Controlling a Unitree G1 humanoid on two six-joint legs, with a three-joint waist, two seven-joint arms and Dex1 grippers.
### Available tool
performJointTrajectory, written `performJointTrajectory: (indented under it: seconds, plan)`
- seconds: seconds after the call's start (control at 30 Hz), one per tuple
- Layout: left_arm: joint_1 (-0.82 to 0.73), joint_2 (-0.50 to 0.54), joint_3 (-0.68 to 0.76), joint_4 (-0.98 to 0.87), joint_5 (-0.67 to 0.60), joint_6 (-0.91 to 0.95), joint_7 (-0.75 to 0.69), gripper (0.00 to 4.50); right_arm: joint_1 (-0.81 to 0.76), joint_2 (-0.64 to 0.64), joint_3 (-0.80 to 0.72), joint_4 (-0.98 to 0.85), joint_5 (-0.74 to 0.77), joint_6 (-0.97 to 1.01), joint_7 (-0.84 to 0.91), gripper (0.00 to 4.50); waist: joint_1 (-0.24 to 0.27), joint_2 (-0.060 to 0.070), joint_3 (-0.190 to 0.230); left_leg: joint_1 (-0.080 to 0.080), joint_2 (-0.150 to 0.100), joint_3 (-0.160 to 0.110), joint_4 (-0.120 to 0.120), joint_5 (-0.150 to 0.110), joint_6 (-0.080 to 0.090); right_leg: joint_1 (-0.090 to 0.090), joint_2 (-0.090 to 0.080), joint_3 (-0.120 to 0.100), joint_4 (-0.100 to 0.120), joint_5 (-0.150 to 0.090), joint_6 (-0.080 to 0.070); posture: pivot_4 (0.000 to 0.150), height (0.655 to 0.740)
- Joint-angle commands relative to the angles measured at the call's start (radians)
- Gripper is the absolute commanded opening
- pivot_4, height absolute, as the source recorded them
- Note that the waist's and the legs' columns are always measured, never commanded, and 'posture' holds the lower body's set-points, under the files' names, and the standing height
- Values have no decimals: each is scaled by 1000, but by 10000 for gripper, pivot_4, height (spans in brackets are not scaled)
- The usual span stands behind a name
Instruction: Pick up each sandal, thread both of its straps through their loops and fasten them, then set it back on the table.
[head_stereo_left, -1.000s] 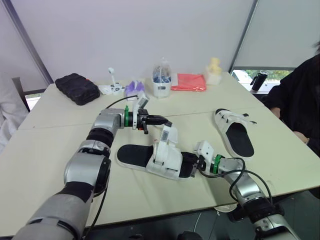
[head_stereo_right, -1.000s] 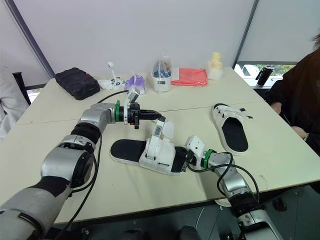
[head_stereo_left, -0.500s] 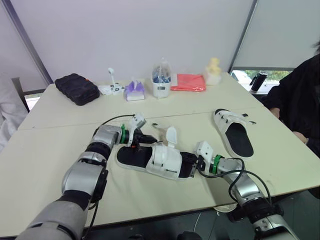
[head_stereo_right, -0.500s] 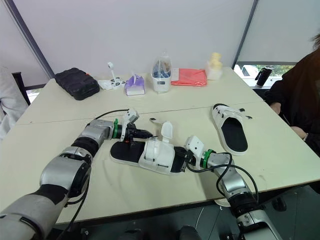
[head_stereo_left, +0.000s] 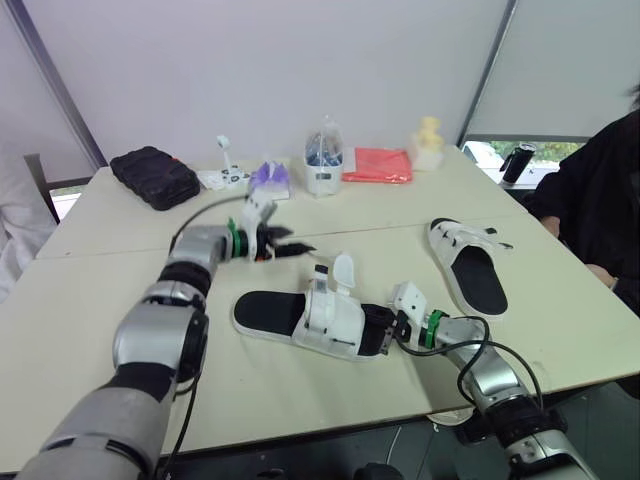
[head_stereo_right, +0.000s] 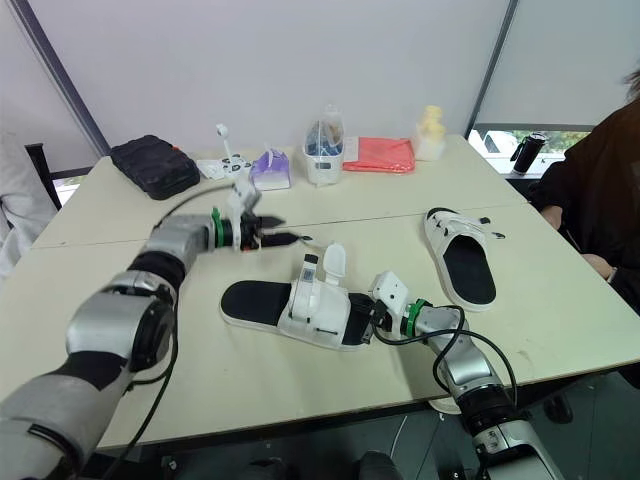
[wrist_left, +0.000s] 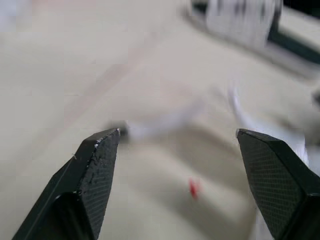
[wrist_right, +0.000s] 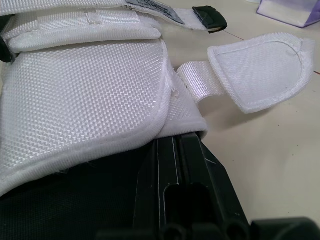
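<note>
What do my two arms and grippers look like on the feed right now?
The left arm and right arm are silver-grey segmented shells with black joints. Each wrist carries a green ring and a white block, with black cable looping alongside. The left gripper has two black wedge-shaped fingers with finely textured faces; the right gripper is black too.

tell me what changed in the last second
The left gripper dipped toward the heel end of the near sandal, then rose and pulled back; it now hangs open and empty above the table. Unchanged: near sandal on the table with a strap flap standing up, right gripper at its toe end, far sandal.
</note>
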Motion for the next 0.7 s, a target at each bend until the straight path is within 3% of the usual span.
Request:
performJointTrajectory:
  seconds: [0.03, 0.33, 0.7]
  plan:
    - [-52, -54, 51, -34, -70, 32, -12, 38803, 33, 10, 50, 80, -65, 37, -1, 0, -1, 0, -1, 0, 0, 0, 0, 0, 0, 0, 0, 0, 0, 0, 0, 1500, 7400]
    - [-43, -172, -16, 16, 12, 152, 164, 38803, 28, 29, 55, 83, -75, 34, -8, 0, -24, 0, -1, 1, 0, 0, -1, 0, 0, 0, 1, 0, 1, 0, 0, 1500, 7400]
    - [-40, -139, -78, -6, 61, 226, 71, 38803, 50, 32, 49, 69, -71, 35, -33, 0, -25, 0, -1, 1, 0, 0, -1, 0, 0, 0, 1, 0, 2, 0, 0, 1500, 7400]
